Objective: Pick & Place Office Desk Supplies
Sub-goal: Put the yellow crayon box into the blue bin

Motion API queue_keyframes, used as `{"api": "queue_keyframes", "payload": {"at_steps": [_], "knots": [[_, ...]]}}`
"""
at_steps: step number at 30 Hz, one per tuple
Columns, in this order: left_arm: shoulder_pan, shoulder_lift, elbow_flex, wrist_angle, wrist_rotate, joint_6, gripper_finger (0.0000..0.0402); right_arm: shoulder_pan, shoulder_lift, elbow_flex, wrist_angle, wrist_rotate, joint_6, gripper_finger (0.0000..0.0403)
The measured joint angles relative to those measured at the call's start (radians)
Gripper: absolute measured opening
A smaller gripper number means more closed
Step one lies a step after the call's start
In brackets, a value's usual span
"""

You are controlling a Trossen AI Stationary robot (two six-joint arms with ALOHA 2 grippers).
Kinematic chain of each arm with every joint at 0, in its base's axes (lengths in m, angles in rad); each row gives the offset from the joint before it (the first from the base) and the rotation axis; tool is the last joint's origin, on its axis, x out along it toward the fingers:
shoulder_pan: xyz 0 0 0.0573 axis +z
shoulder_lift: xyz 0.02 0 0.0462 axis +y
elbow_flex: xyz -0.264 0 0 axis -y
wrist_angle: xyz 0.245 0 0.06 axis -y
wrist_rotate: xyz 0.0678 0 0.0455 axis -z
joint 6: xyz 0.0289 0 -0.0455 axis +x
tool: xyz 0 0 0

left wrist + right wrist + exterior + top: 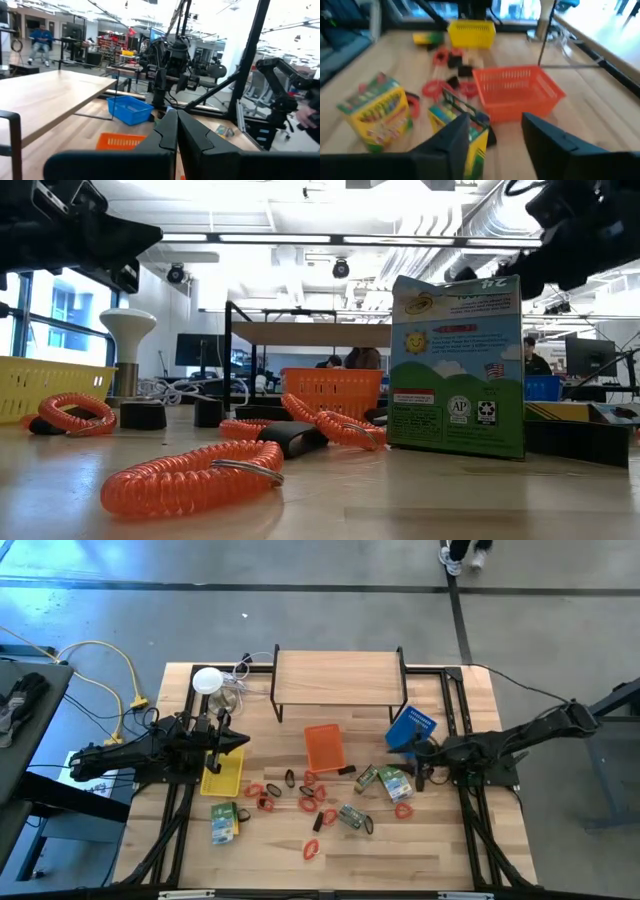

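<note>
Nearest the low lens: a red-orange coiled loop (195,477) flat on the table (420,860), a metal ring at its end. Behind it stands a green crayon box (456,365), upright, its printed back facing the lens. My right wrist view gives what that one hides: the yellow crayon fronts of two boxes (379,116), one just beside my right fingers (502,135), which are spread with nothing between them. My left fingers (177,131) are pressed together, empty, raised over the yellow tray (221,774).

From above, the raised wooden shelf (338,676) spans the table's far side. Orange tray (324,747) sits mid-table, blue tray (410,727) just beside my right arm. The supplies are scattered on the near half of the table, between the orange tray and the front edge: crayon boxes, red-orange loops (310,804), small black clips (290,778). One box (223,822) lies apart, near the yellow tray.

Bare wood along the front edge and the right front corner. White lamp (207,681) and cables crowd the far left corner.
</note>
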Motion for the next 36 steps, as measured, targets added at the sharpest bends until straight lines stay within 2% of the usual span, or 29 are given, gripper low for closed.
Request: {"api": "queue_keyframes", "payload": {"at_steps": [5, 10, 15, 20, 27, 33, 36], "knots": [[0.000, 0.000, 0.000, 0.000, 0.000, -0.036, 0.0000, 0.000, 0.095, 0.000, -0.006, 0.050, 0.000, 0.0221], [0.000, 0.000, 0.000, 0.000, 0.001, -0.037, 0.0000, -0.010, 0.162, 0.000, -0.006, 0.038, 0.011, 0.0228], [0.000, 0.000, 0.000, 0.000, -0.007, -0.026, 0.0000, -0.052, 0.250, 0.001, -0.003, -0.026, 0.035, 0.0229], [0.000, 0.000, 0.000, 0.000, -0.035, -0.017, 0.0000, -0.093, 0.329, 0.001, 0.095, -0.097, 0.027, 0.0229], [0.000, 0.000, 0.000, 0.000, -0.038, -0.016, 0.0000, -0.152, 0.421, 0.002, 0.194, -0.222, -0.057, 0.0229], [0.000, 0.000, 0.000, 0.000, -0.038, -0.017, 0.0000, -0.179, 0.455, 0.002, 0.253, -0.330, -0.062, 0.0229], [0.000, 0.000, 0.000, 0.000, -0.038, -0.016, 0.0000, -0.179, 0.455, 0.002, 0.252, -0.334, -0.024, 0.0229]]}}
